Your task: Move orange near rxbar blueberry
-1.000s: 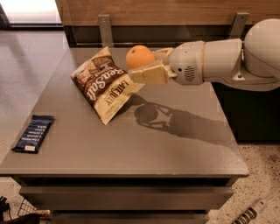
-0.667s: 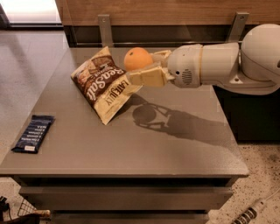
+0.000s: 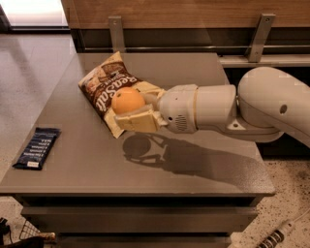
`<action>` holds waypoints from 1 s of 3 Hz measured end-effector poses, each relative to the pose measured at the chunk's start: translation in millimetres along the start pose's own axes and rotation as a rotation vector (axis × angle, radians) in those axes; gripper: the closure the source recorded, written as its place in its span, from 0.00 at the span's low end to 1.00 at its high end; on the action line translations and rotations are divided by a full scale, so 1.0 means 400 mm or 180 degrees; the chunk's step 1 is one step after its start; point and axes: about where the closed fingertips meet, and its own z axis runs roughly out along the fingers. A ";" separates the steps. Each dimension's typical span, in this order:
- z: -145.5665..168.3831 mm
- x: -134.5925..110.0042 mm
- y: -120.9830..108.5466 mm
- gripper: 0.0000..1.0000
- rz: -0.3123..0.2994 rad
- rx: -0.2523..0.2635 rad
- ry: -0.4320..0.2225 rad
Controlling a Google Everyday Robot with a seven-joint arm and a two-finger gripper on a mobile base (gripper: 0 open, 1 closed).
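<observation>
Orange (image 3: 127,100) being grasped by my gripper (image 3: 130,110), hovering over the chip bag (image 3: 102,83), rxbar blueberry (image 3: 37,147) lying well apart at eight o'clock

My gripper (image 3: 130,107) hangs above the middle of a grey table (image 3: 92,164) with dark drawer fronts (image 3: 135,218) below. Behind it runs a wood-panelled wall (image 3: 193,12) with metal brackets (image 3: 116,31). The glossy floor (image 3: 29,72) on the left catches bright light; the floor on the right is speckled (image 3: 286,193).

Pincer (image 3: 134,108) holds orange (image 3: 127,100) by chip bag (image 3: 103,81) — rxbar blueberry (image 3: 37,147) well left.
</observation>
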 end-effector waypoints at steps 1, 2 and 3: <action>0.062 0.019 0.100 1.00 -0.0006 -0.0182 0.0006; 0.148 0.035 0.183 1.00 -0.0018 -0.0428 -0.0011; 0.231 0.083 0.222 1.00 0.0082 -0.0611 -0.0009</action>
